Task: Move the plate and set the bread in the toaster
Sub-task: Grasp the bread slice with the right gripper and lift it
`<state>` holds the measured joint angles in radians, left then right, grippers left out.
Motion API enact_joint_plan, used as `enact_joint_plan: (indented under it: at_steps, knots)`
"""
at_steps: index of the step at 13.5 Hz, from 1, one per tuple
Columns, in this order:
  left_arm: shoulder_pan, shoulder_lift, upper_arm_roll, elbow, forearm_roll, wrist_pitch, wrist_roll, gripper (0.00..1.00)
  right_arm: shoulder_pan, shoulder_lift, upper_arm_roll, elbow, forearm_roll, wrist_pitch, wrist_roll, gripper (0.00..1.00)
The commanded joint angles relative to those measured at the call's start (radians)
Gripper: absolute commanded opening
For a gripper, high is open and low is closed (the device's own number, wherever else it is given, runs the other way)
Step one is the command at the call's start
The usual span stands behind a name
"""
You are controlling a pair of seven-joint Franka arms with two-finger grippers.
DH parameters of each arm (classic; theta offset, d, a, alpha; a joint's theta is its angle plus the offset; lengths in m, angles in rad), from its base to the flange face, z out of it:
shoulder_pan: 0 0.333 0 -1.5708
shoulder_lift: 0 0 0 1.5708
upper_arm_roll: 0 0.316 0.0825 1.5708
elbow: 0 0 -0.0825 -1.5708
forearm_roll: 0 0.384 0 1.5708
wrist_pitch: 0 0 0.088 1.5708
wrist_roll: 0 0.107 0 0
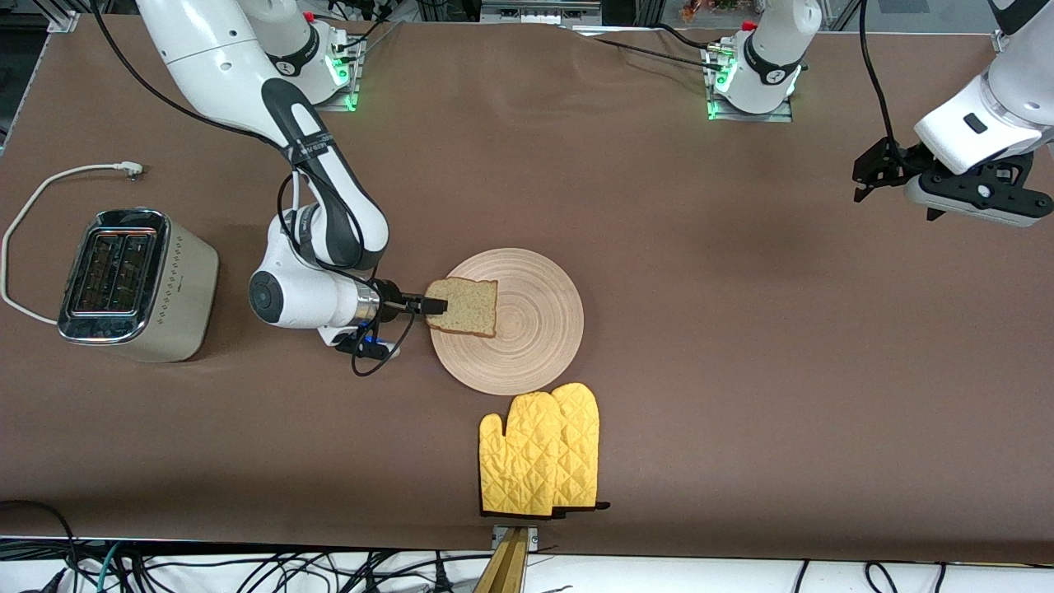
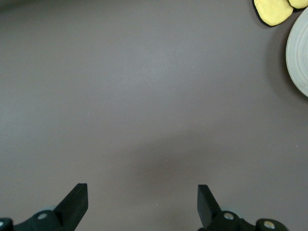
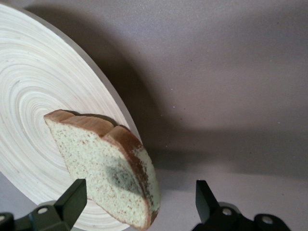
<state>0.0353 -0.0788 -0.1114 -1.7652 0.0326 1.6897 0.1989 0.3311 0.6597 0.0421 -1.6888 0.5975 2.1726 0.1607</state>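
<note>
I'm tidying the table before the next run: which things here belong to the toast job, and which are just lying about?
In the job:
plate
bread, at the right end effector
toaster

Lying about:
yellow oven mitts
The left end effector waits, open, over bare table.
</note>
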Motion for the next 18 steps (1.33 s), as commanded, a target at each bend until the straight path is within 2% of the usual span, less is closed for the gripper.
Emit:
enact_joint_plan:
  at_steps: [1,2,6,13,16,18]
  knots:
    - [-0.015,0.066,0.012,0.098,-0.016,-0.025,0.005,1.00,0.006,-0.008,-0.002,-0.009,0.021,-0.002,0.013,0.57]
    - [-0.015,0.068,0.010,0.099,-0.017,-0.025,0.005,1.00,0.006,-0.008,-0.002,-0.009,0.021,-0.010,0.011,0.33]
    - [-0.014,0.068,0.012,0.099,-0.022,-0.027,0.005,1.00,0.006,-0.009,-0.002,-0.005,0.019,-0.025,0.010,0.01]
    - [-0.014,0.068,0.012,0.099,-0.046,-0.027,0.005,1.00,0.006,-0.020,-0.005,0.017,0.005,-0.045,-0.001,0.00]
    - [-0.014,0.066,0.010,0.099,-0.046,-0.027,0.005,1.00,-0.007,-0.040,-0.027,0.087,-0.013,-0.192,-0.001,0.00]
    - [-0.014,0.068,0.012,0.099,-0.046,-0.027,0.005,1.00,-0.007,-0.064,-0.066,0.127,-0.038,-0.285,-0.001,0.00]
